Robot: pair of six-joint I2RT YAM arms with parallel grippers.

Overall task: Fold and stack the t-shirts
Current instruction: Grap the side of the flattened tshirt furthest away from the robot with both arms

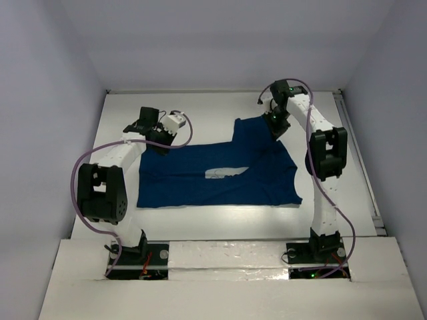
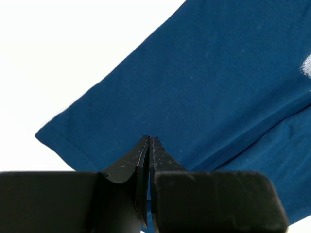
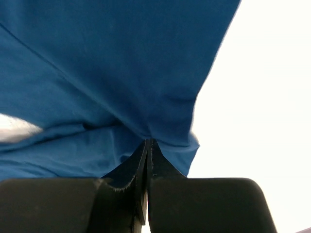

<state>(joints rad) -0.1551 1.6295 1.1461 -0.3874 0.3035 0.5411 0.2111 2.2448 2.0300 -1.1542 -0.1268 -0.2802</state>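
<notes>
- The t-shirt (image 1: 200, 183) lies on the white table (image 1: 200, 110), mid-table btw the two arms; dark navy, spread wide but not flat; only one shirt in sight from where I stand.
- No tidy fold yet; a flap of cloth lies over the chest, so the whitish print (image 1: 227, 173) shows only as a sliver; the right side is rumpled, w/ a part reaching toward the far edge; the left part lies flatter, its near edge fairly straight.
- The right gripper (image 1: 275, 125) sits at the far-right part of the shirt; jaws pressed together, w/ cloth bunched and puckering right into the tips in the wrist view; I read that as a pinch on the shirt.
- The left gripper (image 1: 159, 140) is at the far-left corner; jaws together too, tips down at the cloth; no puckers round them, so can't tell if any cloth is nipped btw them.
- Progress, my guess: early; at most one loose fold laid; prob. a grab at the two far corners to start a fold; nothing squared up.
- Left to do: bring sides/sleeves in, fold to a compact rectangle, smooth it, set it on a stack; no stack and no 2nd shirt visible, so the stacking part isn't begun as far as I can see.
</notes>
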